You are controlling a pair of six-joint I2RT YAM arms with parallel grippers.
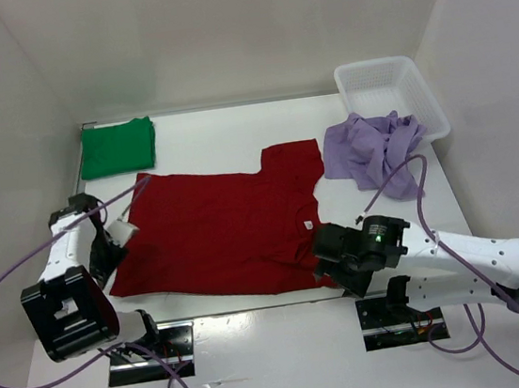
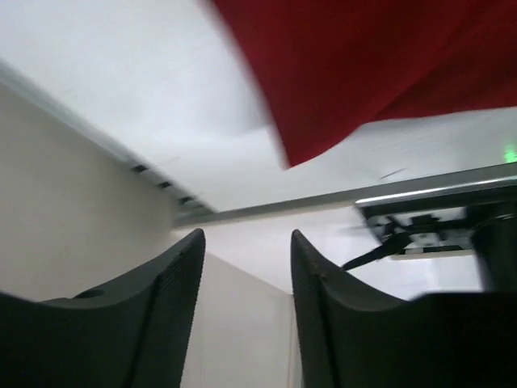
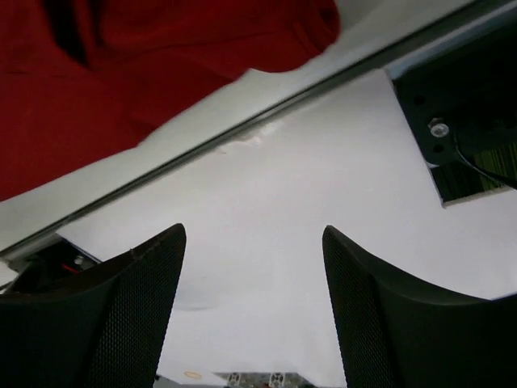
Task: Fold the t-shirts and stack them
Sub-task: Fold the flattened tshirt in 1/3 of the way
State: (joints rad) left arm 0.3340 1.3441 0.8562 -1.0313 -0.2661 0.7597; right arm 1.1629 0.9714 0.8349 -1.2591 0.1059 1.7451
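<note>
The dark red t-shirt (image 1: 226,231) lies spread flat in the middle of the table, its small white neck label (image 1: 308,225) on the right side. The bright green t-shirt (image 1: 117,147) lies folded at the back left. The pale lavender t-shirt (image 1: 372,147) is crumpled at the right, beside the basket. My left gripper (image 1: 107,268) is open and empty at the red shirt's near left corner (image 2: 300,149). My right gripper (image 1: 336,276) is open and empty at the red shirt's near right edge (image 3: 121,73). In the wrist views the left gripper (image 2: 246,242) and the right gripper (image 3: 252,236) hold nothing.
A white lattice basket (image 1: 411,81) stands at the back right, the lavender shirt touching its front. White walls close the table on the left, back and right. The near table edge (image 3: 242,133) with the arm base plates (image 1: 151,351) lies just below the grippers.
</note>
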